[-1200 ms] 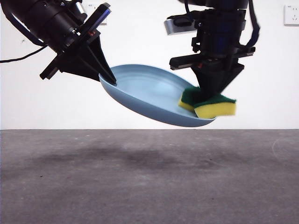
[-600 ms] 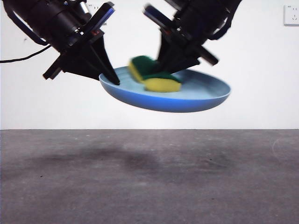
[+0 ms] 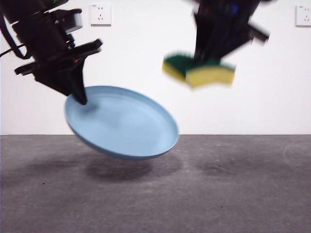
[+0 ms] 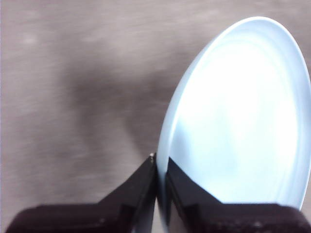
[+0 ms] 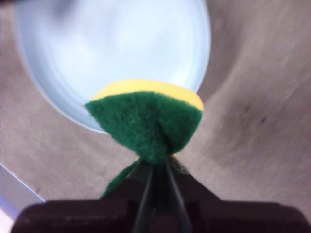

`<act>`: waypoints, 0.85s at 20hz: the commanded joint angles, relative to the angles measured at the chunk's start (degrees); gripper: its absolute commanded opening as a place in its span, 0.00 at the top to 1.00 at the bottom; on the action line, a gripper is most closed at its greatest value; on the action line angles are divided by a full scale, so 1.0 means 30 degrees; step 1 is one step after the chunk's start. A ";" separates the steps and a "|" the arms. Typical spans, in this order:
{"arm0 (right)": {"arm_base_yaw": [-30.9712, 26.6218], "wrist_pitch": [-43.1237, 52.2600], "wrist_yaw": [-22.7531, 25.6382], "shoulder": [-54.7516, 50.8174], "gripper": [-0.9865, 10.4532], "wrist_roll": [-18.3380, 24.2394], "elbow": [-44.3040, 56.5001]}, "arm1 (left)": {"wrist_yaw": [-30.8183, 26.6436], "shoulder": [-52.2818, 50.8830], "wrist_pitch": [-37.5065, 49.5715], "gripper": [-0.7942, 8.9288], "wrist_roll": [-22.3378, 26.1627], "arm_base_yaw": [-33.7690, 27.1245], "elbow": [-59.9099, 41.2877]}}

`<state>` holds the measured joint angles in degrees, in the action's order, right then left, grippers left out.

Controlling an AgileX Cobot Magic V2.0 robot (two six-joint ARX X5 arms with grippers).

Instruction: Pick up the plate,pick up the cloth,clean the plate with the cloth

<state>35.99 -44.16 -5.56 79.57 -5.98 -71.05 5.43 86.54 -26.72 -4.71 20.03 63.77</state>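
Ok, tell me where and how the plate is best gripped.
By its thin raised rim, edge-on from outside, one jaw on each face. The plate is too wide and shallow to span; the left end effector pinches it this way now.

Table (image 3: pixel 252 194): grey, matte, fine-grained surface filling the lower part of the front view. Two soft dark shadow patches lie on it, one at about 7 o'clock from picture centre, a fainter one at about 4 o'clock.

Wall (image 3: pixel 272 97): plain white, meeting the table along a straight level line.

Wall socket (image 3: pixel 100 14): white, at about 11 o'clock, high on the wall. Second socket (image 3: pixel 303 15): white, at about 2 o'clock, cut by the picture edge.

Black cable (image 3: pixel 6 52): thin, at about 10 o'clock against the wall.
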 commanded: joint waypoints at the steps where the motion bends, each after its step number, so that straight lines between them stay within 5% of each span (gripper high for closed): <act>1: -0.0036 -0.0007 0.1137 -0.1144 0.92 0.0160 0.0051 | 0.0044 0.1348 0.0153 0.93 0.0539 -0.0670 0.0036; 9: -0.0313 -0.0007 0.4116 -0.3876 0.92 0.0153 0.0051 | 0.0197 0.5115 0.0153 0.91 0.0605 -0.1173 0.0036; 10: -0.0474 -0.0007 0.4554 -0.3905 0.92 0.0044 0.0051 | 0.0204 0.5479 0.0153 0.84 0.0612 -0.1158 0.0036; 13: -0.1013 0.0401 0.4648 -0.3453 0.92 -0.0153 0.0058 | 0.0219 0.5523 0.0561 0.40 0.0539 -0.1158 0.0051; 17: -0.2047 0.1931 0.4830 -0.1676 0.92 -0.0714 0.0058 | 0.0364 0.3803 0.0306 0.40 0.0415 -0.0947 0.0153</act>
<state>29.87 -38.61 8.88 74.15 -7.01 -71.05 6.33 98.85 -26.11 -3.90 16.82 64.16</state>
